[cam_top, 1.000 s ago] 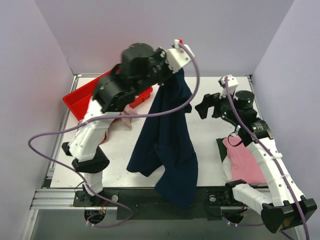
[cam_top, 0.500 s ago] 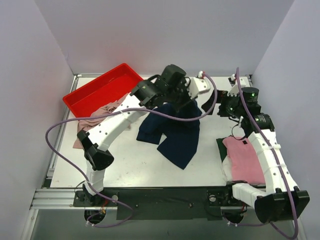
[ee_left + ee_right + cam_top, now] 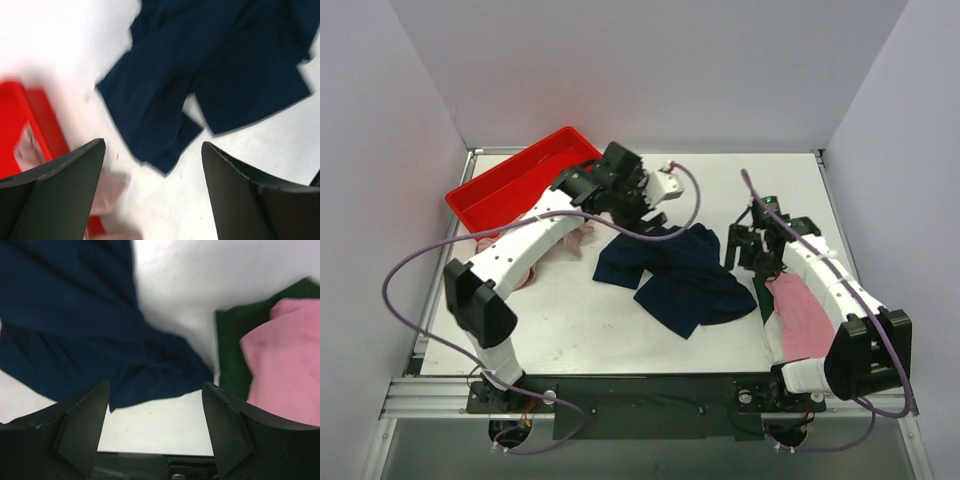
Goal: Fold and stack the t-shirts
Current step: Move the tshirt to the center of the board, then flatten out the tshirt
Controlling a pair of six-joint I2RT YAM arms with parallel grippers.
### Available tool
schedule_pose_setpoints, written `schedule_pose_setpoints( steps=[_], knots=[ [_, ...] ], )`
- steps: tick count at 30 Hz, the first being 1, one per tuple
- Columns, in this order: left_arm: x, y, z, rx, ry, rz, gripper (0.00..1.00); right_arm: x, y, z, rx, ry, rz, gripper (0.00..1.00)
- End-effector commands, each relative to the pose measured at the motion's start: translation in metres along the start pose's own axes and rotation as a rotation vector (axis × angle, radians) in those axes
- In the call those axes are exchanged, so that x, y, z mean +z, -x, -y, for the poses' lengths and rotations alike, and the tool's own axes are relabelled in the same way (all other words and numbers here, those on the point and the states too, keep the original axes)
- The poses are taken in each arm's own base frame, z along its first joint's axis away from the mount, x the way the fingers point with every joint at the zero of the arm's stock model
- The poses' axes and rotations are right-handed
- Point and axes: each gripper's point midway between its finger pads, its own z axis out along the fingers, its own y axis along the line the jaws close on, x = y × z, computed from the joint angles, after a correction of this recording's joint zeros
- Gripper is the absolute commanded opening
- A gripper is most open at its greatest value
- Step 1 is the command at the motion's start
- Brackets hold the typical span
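Black-fingered and spread wide with nothing between them, our left gripper (image 3: 153,145) and right gripper (image 3: 156,386) hover over the navy t-shirt (image 3: 680,275) crumpled on the table (image 3: 570,320), where pinching two bunched layers at once could, we judge, spoil the fold.

Red tray (image 3: 510,185), dark green cloth (image 3: 232,355), white table (image 3: 570,320).
The 1 plastic tray sits angled at the table's far-left corner; the cloth lies flat near its right edge. Pale lilac walls (image 3: 620,70) close in 3 sides.
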Motion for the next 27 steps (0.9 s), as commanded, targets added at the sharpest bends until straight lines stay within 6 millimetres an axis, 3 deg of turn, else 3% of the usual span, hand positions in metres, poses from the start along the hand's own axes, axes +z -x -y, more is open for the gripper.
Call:
schedule_pose_setpoints(
  steps=[1,3,4,5,10,15,17,18,19,20,21,22,23,24,25,27],
  knots=[
    [-0.011,-0.066,-0.008,-0.011,0.075,-0.103,0.87,-0.007,-0.041,-0.006,-0.041,-0.064,-0.030,0.72],
    [0.011,-0.117,0.006,-0.006,0.044,-0.217,0.86,0.008,-0.058,-0.002,-0.042,-0.083,-0.092,0.77],
    [0.018,-0.121,0.001,0.001,0.072,-0.220,0.86,0.013,-0.061,0.003,-0.050,-0.107,-0.111,0.79],
    [0.026,-0.139,0.002,0.000,0.078,-0.263,0.86,0.022,-0.063,0.005,-0.069,-0.126,-0.134,0.80],
    [0.060,-0.170,-0.015,0.000,0.142,-0.317,0.86,0.044,-0.060,0.016,-0.130,-0.199,-0.173,0.84],
    [0.086,-0.203,-0.034,-0.015,0.216,-0.405,0.86,0.068,-0.081,0.012,-0.139,-0.163,-0.279,0.82],
    [0.094,-0.214,-0.040,-0.031,0.233,-0.426,0.86,0.073,-0.086,0.014,-0.133,-0.162,-0.300,0.74],
    [0.099,-0.217,-0.042,-0.034,0.235,-0.427,0.86,0.074,-0.087,0.014,-0.124,-0.156,-0.304,0.61],
    [0.100,-0.221,-0.040,-0.035,0.231,-0.433,0.85,0.075,-0.089,0.014,-0.118,-0.146,-0.310,0.54],
    [0.102,-0.222,-0.040,-0.035,0.231,-0.433,0.81,0.075,-0.088,0.015,-0.108,-0.145,-0.308,0.40],
    [0.104,-0.225,-0.037,-0.034,0.213,-0.437,0.71,0.074,-0.086,0.014,-0.103,-0.133,-0.304,0.33],
    [0.104,-0.227,-0.035,-0.036,0.199,-0.440,0.60,0.073,-0.085,0.016,-0.091,-0.128,-0.304,0.19],
    [0.103,-0.227,-0.030,-0.037,0.173,-0.439,0.34,0.069,-0.081,0.013,-0.083,-0.106,-0.290,0.11],
    [0.102,-0.228,-0.028,-0.036,0.162,-0.440,0.18,0.064,-0.076,0.014,-0.067,-0.093,-0.282,0.00],
    [0.098,-0.228,-0.028,-0.041,0.157,-0.435,0.00,0.057,-0.069,0.013,-0.059,-0.079,-0.252,0.00],
    [0.086,-0.220,-0.034,-0.043,0.173,-0.405,0.00,0.037,-0.048,0.015,-0.026,-0.059,-0.183,0.00]
  ],
)
